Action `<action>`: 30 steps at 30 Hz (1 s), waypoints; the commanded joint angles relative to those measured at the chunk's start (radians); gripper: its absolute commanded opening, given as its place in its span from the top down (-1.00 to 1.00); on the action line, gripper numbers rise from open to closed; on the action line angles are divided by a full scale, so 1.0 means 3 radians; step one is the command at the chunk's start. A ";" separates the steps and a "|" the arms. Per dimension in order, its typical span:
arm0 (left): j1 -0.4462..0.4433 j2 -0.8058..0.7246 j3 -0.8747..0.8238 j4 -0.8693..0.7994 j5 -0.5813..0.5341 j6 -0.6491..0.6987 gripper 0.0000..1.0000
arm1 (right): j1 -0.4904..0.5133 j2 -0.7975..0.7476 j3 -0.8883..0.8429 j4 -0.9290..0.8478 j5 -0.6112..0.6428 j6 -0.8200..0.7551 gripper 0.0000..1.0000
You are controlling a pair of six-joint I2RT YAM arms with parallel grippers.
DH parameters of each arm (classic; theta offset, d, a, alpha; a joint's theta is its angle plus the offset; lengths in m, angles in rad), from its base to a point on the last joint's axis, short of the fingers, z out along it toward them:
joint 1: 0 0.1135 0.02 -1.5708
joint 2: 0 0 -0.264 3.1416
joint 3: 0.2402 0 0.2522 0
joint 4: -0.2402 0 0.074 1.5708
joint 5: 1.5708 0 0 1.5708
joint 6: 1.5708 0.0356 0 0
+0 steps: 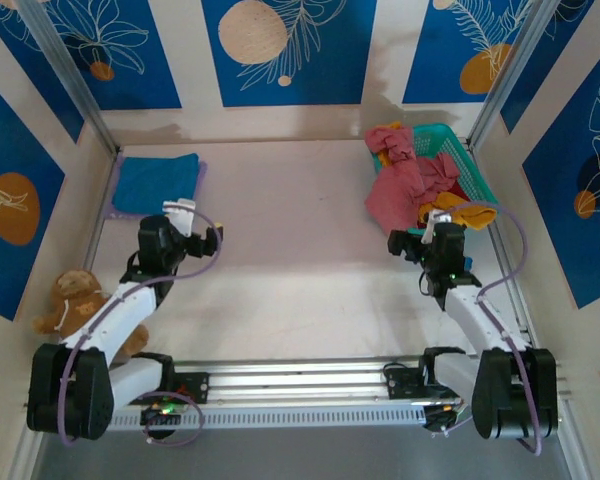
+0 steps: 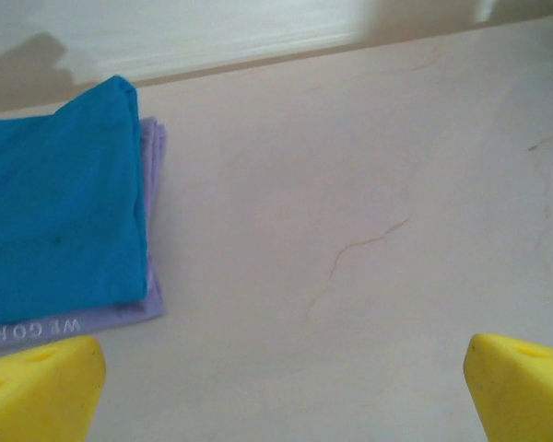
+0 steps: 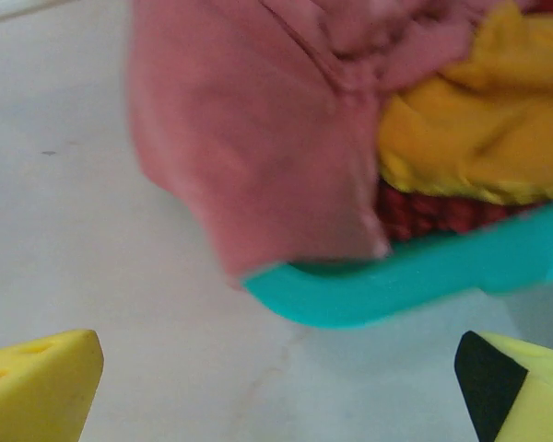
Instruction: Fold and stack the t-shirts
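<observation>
Lying folded at the far left corner of the bench, the teal-blue t-shirt rests on the folded lavender t-shirt, whose edge shows along its side. The left jaws hover near this stack, spread wide and holding nothing. At the far right, a rose-pink t-shirt drapes over the rim of the turquoise basket, with an orange t-shirt bunched inside. The right jaws, also wide apart and empty, face that rim.
</observation>
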 commanded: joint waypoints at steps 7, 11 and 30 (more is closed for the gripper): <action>0.0003 0.0706 -0.0543 0.1755 -0.0682 0.0158 -0.98 | -0.0061 0.0854 -0.0356 0.2208 -0.0006 -0.0163 -0.98; 0.0002 0.1225 -0.0718 0.2519 -0.0703 0.0164 -0.99 | -0.0018 0.1263 -0.0311 0.2523 -0.0178 -0.0255 -0.99; 0.0016 0.1539 -0.0511 0.2415 -0.1182 -0.0019 -0.98 | 0.0051 0.1513 0.0023 0.2130 -0.0247 -0.0377 -0.98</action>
